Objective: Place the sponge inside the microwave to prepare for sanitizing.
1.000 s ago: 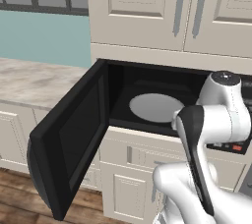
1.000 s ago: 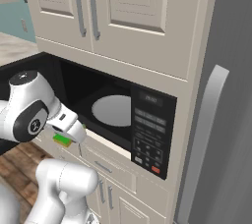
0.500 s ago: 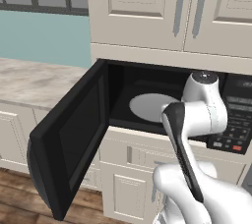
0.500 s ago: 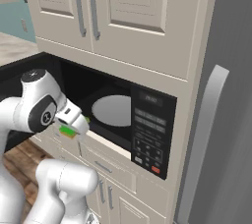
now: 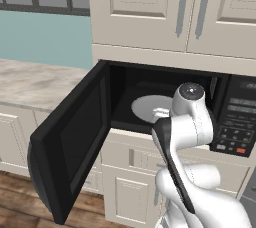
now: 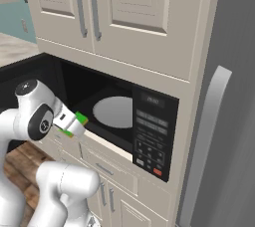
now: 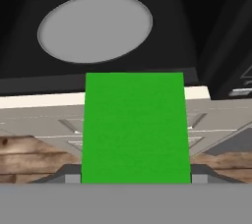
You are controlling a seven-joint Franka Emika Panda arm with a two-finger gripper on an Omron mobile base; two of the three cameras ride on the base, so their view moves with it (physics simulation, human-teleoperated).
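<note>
The sponge (image 7: 135, 127) is held between the fingers of the gripper (image 6: 74, 124), just short of the microwave (image 6: 149, 121) opening. The turntable (image 7: 95, 27) lies ahead of the fingertips; the sponge should be carried level over the sill before release.

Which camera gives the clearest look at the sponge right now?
The hand view: the sponge fills the middle, its green face toward the camera, just short of the microwave opening. The right base view shows a small green corner of it at the gripper.
</note>
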